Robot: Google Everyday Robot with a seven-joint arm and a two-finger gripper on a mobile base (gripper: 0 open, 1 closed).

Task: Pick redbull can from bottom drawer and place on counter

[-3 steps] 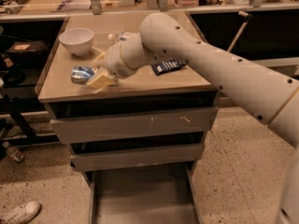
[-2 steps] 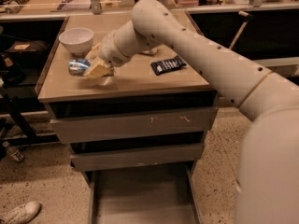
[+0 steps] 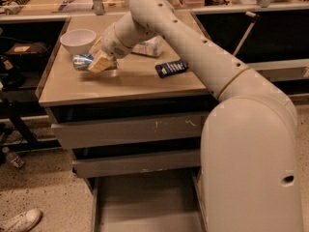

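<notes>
The redbull can [image 3: 81, 60] lies on its side between the tan fingers [image 3: 102, 62] of my gripper [image 3: 96, 62], low over the left part of the counter [image 3: 135, 83], just in front of the white bowl. I cannot tell whether the can touches the counter. My gripper is shut on the can. My arm reaches in from the lower right across the counter. The bottom drawer [image 3: 145, 202] stands pulled open below, and its grey floor shows nothing on it.
A white bowl [image 3: 77, 40] stands at the counter's back left. A clear bottle [image 3: 148, 47] lies behind my wrist, and a flat dark packet [image 3: 171, 68] lies mid-counter. Two shut drawers [image 3: 130, 129] sit above the open one. A cluttered bench [image 3: 58, 4] runs behind. A shoe [image 3: 19, 220] is on the floor at the left.
My gripper has carried the can towards the back of the counter, closer to the white bowl. The view has not shifted, and the counter sits where it did.
</notes>
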